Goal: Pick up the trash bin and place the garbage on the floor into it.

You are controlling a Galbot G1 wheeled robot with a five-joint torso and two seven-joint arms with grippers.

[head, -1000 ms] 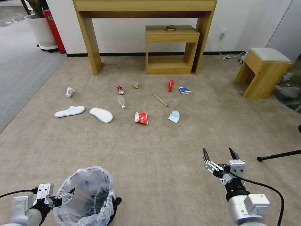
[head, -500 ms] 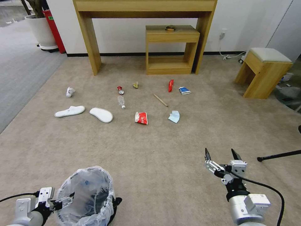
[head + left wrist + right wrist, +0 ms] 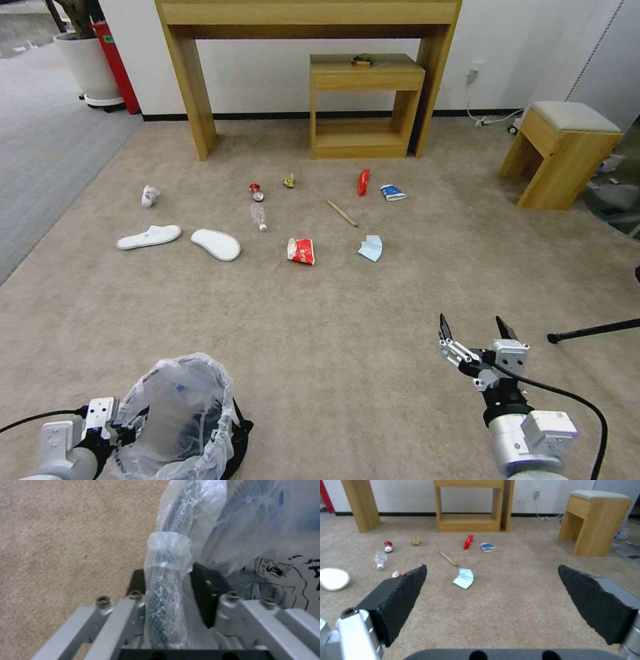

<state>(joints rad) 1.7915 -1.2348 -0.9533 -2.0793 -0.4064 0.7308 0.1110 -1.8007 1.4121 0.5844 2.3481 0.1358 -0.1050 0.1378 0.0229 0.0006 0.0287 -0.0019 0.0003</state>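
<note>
The left gripper (image 3: 127, 427) is clamped on the near-left rim of the trash bin (image 3: 190, 420); in the left wrist view its pads (image 3: 206, 592) pinch the bag-wrapped rim (image 3: 166, 580) from inside and outside. The bin stands with its mouth up and tipped a little toward the robot's left, its axis near vertical, low at the robot's left over the floor (image 3: 333, 333). Whether its base touches the carpet cannot be told.

The right gripper (image 3: 475, 328) hangs in the air at the robot's right with its fingers spread wide and nothing between them, tips pointing forward toward the litter. Straight ahead of it and slightly left lies the light-blue mask (image 3: 370, 248), the nearest piece, flat on the carpet. Beyond the mask, the wooden stick (image 3: 341, 213) lies with its long axis running diagonally, far end to the left, near end to the right. Farther still are the red wrapper (image 3: 363, 181), lying lengthwise away from the gripper, and just right of it the blue-white cup (image 3: 393, 193) on its side.

Left of the gripper's line lie the red-white cup (image 3: 301, 251), the clear bottle (image 3: 258, 217) with its length pointing away and its cap nearest, the crushed red can (image 3: 255, 191) and the yellow wrapper (image 3: 289, 181). Well to the left are two white slippers (image 3: 215, 244), both lying crosswise end to end, and the crumpled white paper (image 3: 149, 195) beyond them.
</note>
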